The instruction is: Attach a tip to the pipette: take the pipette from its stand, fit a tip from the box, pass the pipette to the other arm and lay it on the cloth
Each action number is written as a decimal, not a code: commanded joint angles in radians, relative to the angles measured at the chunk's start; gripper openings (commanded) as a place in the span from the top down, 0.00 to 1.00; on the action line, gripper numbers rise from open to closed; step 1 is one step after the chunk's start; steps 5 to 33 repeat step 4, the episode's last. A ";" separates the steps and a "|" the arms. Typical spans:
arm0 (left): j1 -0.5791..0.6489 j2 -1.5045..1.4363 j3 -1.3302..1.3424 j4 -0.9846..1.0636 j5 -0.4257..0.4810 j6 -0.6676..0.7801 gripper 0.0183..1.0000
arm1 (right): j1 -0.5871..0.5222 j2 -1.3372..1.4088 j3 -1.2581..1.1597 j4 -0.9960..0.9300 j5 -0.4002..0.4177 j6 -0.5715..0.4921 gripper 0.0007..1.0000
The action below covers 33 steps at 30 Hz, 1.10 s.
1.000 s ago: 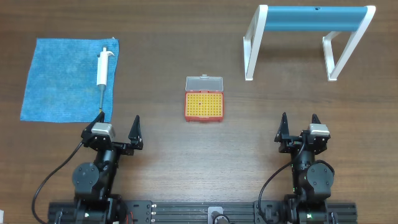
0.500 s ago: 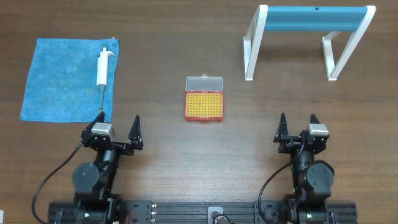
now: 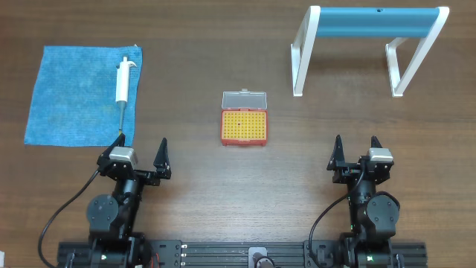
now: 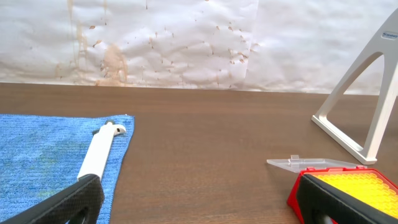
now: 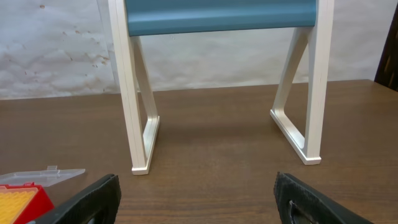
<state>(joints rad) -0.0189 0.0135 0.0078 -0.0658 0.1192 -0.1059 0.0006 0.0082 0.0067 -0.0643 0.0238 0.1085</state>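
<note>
Noting nothing shifting vs 1 s ago. Keeping left gripper (image 3: 140, 145) & right gripper (image 3: 358, 143) parked near, fingers apart, holding nothing. Leaving pipette (image 3: 120, 85) lying on cloth (image 3: 67, 104), far left. Staying clear of its tip end by left gripper, avoiding nudging.

Light is bright and even, apparently from overhead. In the right wrist view the stand (image 5: 211, 15) casts a soft, faint shadow on the counter (image 5: 217, 134). In both wrist views the jaws at the edge look blurred, while the wall (image 4: 186, 43) behind is fairly sharp.
</note>
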 commanded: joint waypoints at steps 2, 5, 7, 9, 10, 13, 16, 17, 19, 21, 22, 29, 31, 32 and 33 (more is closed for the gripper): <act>-0.008 -0.010 -0.002 -0.006 -0.018 0.013 0.00 | -0.006 -0.007 -0.003 -0.008 -0.010 0.014 0.19; -0.008 -0.010 -0.002 -0.006 -0.018 0.013 0.00 | -0.006 -0.007 -0.003 -0.008 -0.010 0.014 0.19; -0.008 -0.010 -0.002 -0.006 -0.018 0.013 0.00 | -0.006 -0.007 -0.003 -0.008 -0.010 0.014 0.19; -0.008 -0.010 -0.002 -0.006 -0.018 0.013 0.00 | -0.006 -0.007 -0.003 -0.008 -0.010 0.014 0.19; -0.008 -0.010 -0.002 -0.006 -0.018 0.013 0.00 | -0.006 -0.007 -0.003 -0.008 -0.010 0.014 0.19; -0.008 -0.010 -0.002 -0.006 -0.018 0.013 0.00 | -0.006 -0.007 -0.003 -0.008 -0.010 0.014 0.19; -0.008 -0.010 -0.002 -0.006 -0.018 0.013 0.00 | -0.006 -0.007 -0.003 -0.008 -0.010 0.014 0.19; -0.008 -0.010 -0.002 -0.006 -0.018 0.013 0.00 | -0.006 -0.007 -0.003 -0.008 -0.010 0.014 0.19; -0.008 -0.010 -0.002 -0.006 -0.018 0.013 0.00 | -0.006 -0.007 -0.003 -0.008 -0.010 0.014 0.19; -0.008 -0.010 -0.002 -0.006 -0.018 0.013 0.00 | -0.006 -0.007 -0.003 -0.008 -0.010 0.014 0.19; -0.008 -0.010 -0.002 -0.006 -0.018 0.013 0.00 | -0.006 -0.007 -0.003 -0.008 -0.010 0.014 0.19; -0.008 -0.010 -0.002 -0.006 -0.018 0.013 0.00 | -0.006 -0.007 -0.003 -0.008 -0.010 0.014 0.19; -0.008 -0.010 -0.002 -0.006 -0.018 0.013 0.00 | -0.006 -0.007 -0.003 -0.008 -0.010 0.014 0.19; -0.008 -0.010 -0.002 -0.006 -0.018 0.013 0.00 | -0.006 -0.007 -0.003 -0.008 -0.010 0.014 0.19; -0.008 -0.010 -0.002 -0.006 -0.018 0.013 0.00 | -0.006 -0.007 -0.003 -0.008 -0.010 0.014 0.19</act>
